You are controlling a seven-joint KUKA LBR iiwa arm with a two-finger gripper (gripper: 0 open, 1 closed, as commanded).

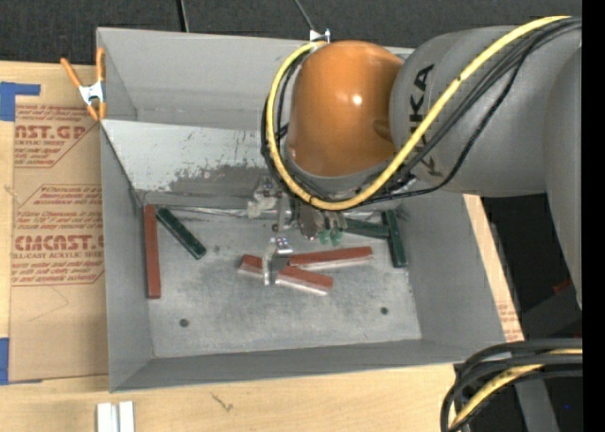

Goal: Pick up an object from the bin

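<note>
Two red-brown bars are seen heaped in the middle of the bin (189, 71), on its floor: one at the upper right and one slanting just below it from the left, both close together. The pincer (281, 252) is found directly over this heap, about where the ends meet, under the orange cover (345, 104) of the arm (510, 109). Whether the pincer is open or closed cannot be told, and nothing can be seen held in it. The bars are judged to be light, stiff and smooth, so they should not bend or break but may slip or swing if taken at an end. Hold is best taken across the narrow width, near the middle of the length. Crowding is the chief hindrance: a neighbour may be nipped or pushed aside with the chosen bar. A left bar (151, 252) of the same red-brown lies along the left wall, with a green bar (180, 233) slanted just beside it, both well apart from the pincer. A right green bar (396, 241) lies partly hidden beneath the arm
</note>
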